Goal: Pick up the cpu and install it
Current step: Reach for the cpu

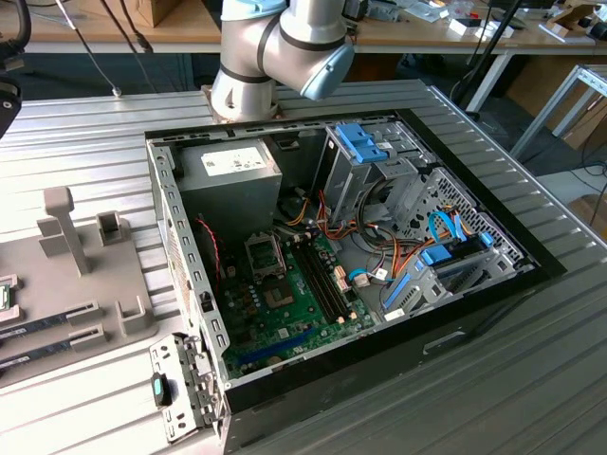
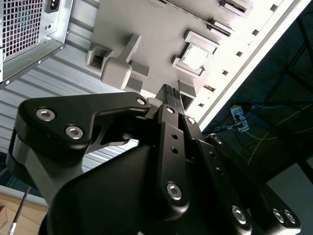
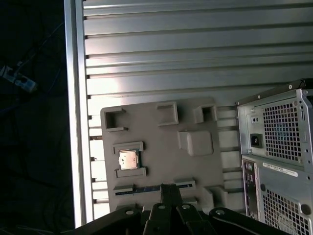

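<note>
Grey fixture plate (image 3: 161, 147) cradles cpu (image 3: 128, 159); end effector (image 3: 168, 187) apart, closed tight, empty; computer case (image 3: 279, 147) beside.

The exterior view looks steeply down from high off one corner of the ribbed worktop (image 1: 531, 379). It takes in the whole open computer case (image 1: 173, 218), the arm (image 1: 275, 47) at the far edge, and a grey holder plate (image 1: 57, 284) at the exterior view's left. Both wrist views sit close behind the hand (image 2: 171, 93) (image 3: 168, 188). They look past it from well above onto that same holder plate and the back of the computer case, each turned differently.
</note>
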Motion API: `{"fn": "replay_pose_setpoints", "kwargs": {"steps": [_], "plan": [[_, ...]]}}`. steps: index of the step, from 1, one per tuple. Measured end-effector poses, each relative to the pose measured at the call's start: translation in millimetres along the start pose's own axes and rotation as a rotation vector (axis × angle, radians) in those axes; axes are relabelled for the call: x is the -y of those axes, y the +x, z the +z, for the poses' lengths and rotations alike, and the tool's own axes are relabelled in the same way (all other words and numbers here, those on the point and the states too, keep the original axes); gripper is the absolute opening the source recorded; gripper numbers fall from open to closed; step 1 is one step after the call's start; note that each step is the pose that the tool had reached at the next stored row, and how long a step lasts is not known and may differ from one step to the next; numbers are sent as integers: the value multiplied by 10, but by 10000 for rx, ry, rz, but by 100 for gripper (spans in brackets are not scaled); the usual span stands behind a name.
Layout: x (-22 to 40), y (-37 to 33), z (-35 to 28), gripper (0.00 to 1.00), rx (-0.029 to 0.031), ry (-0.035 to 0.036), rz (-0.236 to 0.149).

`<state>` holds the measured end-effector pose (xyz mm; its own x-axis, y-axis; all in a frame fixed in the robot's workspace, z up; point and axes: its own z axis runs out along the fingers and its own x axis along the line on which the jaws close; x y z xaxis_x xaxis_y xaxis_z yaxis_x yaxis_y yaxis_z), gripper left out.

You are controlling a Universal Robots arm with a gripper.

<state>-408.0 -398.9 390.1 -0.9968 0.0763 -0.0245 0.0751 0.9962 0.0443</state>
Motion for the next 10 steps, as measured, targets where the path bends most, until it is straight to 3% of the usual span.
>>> {"fn": "replay_pose_setpoints", "kwargs": {"steps": [10], "plan": [[5,63,2,11,0,0,0]]}}
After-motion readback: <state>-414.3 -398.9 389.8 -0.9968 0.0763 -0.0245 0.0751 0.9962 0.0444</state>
